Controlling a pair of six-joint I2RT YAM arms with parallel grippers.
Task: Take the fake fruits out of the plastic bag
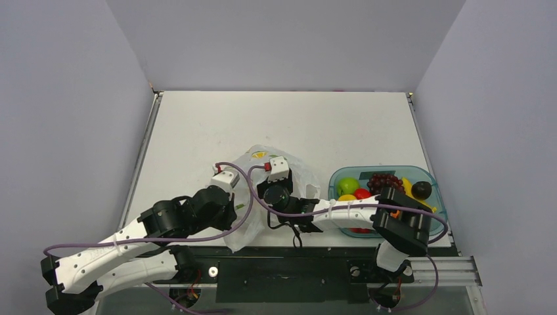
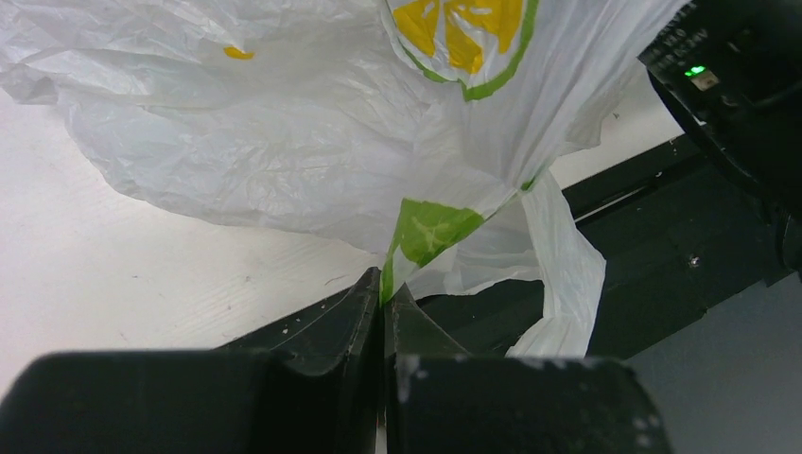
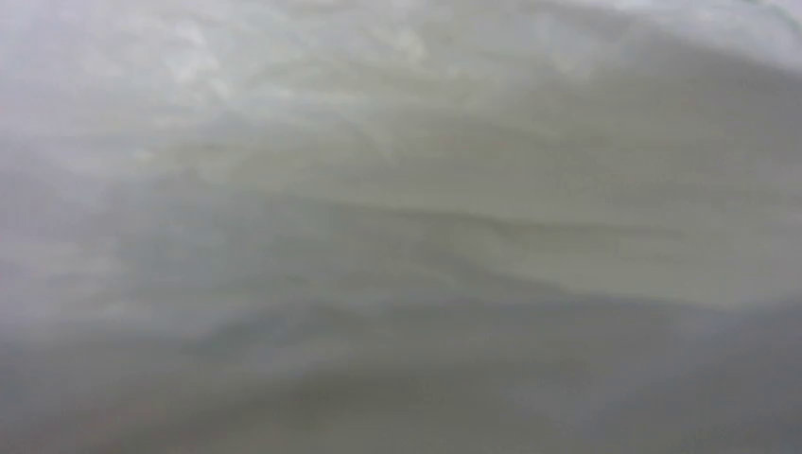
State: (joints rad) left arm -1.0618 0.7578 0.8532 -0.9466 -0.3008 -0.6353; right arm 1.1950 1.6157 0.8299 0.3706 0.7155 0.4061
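Plastic bag (image 1: pixel 255 155) gripped near the front edge of the table (image 1: pixel 295 125); fake fruits (image 1: pixel 374 187) off to its right in the teal tray (image 1: pixel 368 168).

Pinched in the left gripper (image 2: pixel 385 291): a green-printed fold of the bag, jaws shut flat on the film with no gap between them, the rest of the crumpled white sheet bulging up and away over the tabletop. Pushed against the bag from the right: the right gripper (image 1: pixel 276 168), with only blurred white film in front of its wrist camera, so no telling how its jaws stand. Lying together in the tray, well apart from the bag: green apple (image 1: pixel 347 186), purple grapes (image 1: pixel 384 180), banana (image 1: pixel 408 189) and a small red piece. No telling whether anything lies inside the bag.
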